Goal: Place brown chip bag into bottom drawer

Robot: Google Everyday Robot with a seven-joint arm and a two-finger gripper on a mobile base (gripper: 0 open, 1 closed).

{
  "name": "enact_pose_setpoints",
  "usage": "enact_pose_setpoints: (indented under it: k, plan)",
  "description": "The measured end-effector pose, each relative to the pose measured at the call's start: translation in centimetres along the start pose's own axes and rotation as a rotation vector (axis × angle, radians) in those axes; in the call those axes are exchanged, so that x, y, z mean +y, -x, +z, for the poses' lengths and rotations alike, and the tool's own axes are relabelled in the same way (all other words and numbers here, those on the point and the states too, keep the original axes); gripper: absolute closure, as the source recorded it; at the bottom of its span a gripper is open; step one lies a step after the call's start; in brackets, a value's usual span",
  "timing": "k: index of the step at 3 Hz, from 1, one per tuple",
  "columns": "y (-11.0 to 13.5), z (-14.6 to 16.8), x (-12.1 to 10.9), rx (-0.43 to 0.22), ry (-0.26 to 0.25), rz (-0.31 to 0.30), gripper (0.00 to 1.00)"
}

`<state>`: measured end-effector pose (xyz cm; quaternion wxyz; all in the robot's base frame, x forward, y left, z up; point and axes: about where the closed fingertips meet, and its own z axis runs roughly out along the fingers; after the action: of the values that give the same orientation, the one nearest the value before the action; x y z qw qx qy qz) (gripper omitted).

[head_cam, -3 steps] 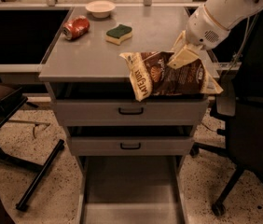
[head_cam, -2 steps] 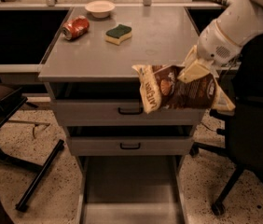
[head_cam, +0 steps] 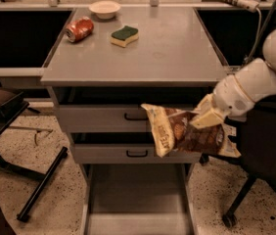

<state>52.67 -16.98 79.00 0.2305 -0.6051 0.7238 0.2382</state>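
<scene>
- We are looking at a workshop floor of speckled stone with a grey metal cabinet in the middle. Its counter (head_cam: 177,53) carries a red soda can (head_cam: 79,29), a green and yellow sponge (head_cam: 125,35) and a small white bowl (head_cam: 104,9), all at the far end.
- The two upper drawers (head_cam: 103,117) are pushed in. The bottom drawer (head_cam: 135,199) is pulled out towards us, and its flat floor is in plain view.
- The gripper (head_cam: 205,119) is off the cabinet's right front corner, level with the top drawer front. Its jaws are closed on the upper edge of the brown chip bag (head_cam: 177,137).
- The bag hangs in the air in front of the two upper drawers, towards their right side, and touches nothing below it.
- A second ago the bag was up at the counter's front edge. Since then the arm has carried it downwards and a little to the right.
- We judge the lift off the counter finished and the lowering well under way. The bag is above the open drawer but partly overhangs its right rail.
- The bag probably needs to come left and further down before the jaws let go, or it may catch the rail or fall outside.
</scene>
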Motion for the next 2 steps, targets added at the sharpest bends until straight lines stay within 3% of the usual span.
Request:
enact_pose_setpoints:
  k: [1, 2]
  plan:
    - [-1.0, 1.9, 1.5, -0.078, 0.100, -0.017, 1.00]
    - [-1.7, 3.1, 1.4, -0.073, 0.098, -0.012, 1.00]
